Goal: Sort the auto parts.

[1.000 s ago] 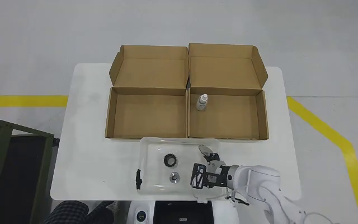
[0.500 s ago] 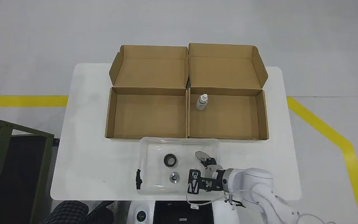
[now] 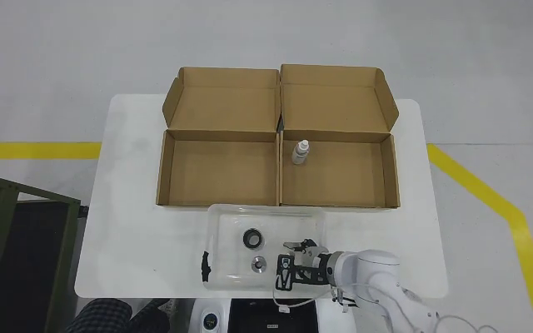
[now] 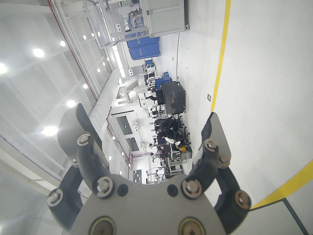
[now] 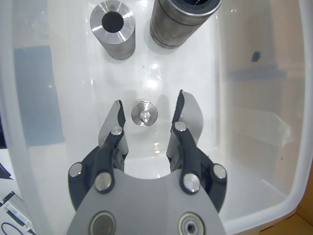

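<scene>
**Right claw** (image 5: 149, 108) – inside the clear bin (image 5: 300, 99), fingers apart and gripping nothing, set on either side of a small steel stud (image 5: 144, 114) that stands on end on the bin floor.

**Left claw** (image 4: 145, 113) – fingers wide apart, empty, pointing out at the hall.

**Other parts in the bin** – a bored steel bush (image 5: 112, 34) and a larger linear bearing (image 5: 182, 10), both upright and just beyond the fingertips.

**Risks, as judged**
- The stud sits nearer one finger than the other, so that finger would likely meet it first and push or tip it.
- The stud is short and smooth, so a grip taken too high may slide off its top.
- A grip taken too low may drive the fingertips into the bin floor and shift the light bin.
- The bush is near enough to be knocked on lifting.

**Views**
- The right wrist view supplies the stud's place between the fingers and the ball rows in the bearing bore.
- The top view supplies the layout. The bin sits at the near edge of the counter (image 3: 125, 208), with the right claw (image 3: 287, 260) over it.
- Behind the bin are two open cardboard boxes – the left box (image 3: 218, 171) bare, the right box (image 3: 350, 175) holding a small white bottle (image 3: 301, 151)
</scene>
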Robot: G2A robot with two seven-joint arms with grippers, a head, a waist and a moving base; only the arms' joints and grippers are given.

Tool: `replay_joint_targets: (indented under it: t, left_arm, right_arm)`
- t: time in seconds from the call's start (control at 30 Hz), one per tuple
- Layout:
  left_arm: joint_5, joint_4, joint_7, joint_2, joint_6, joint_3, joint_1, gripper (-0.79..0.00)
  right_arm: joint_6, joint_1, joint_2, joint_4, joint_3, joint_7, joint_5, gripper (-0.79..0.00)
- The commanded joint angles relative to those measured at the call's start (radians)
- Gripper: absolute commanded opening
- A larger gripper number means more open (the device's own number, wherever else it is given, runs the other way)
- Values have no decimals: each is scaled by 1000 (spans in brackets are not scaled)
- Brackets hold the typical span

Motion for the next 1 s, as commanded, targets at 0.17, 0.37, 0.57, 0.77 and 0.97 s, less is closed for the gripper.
replay_joint_targets:
  t: [0.17,0.37,0.57,0.77,0.97]
  left_arm:
    - [0,0,0,0,0,0,0,0]
    - [0,0,0,0,0,0,0,0]
    - [0,0,0,0,0,0,0,0]
    - [0,0,0,0,0,0,0,0]
    - [0,0,0,0,0,0,0,0]
  right_arm:
    - [-2,3,2,-19,-12,14,2,-727]
    - [3,-5,7,-51,6,2,15,-785]
    - [-4,-29,16,-92,39,-28,37,-785]
    - [3,-60,27,-134,105,-116,95,-785]
    - [8,-89,36,-141,172,-241,167,-785]
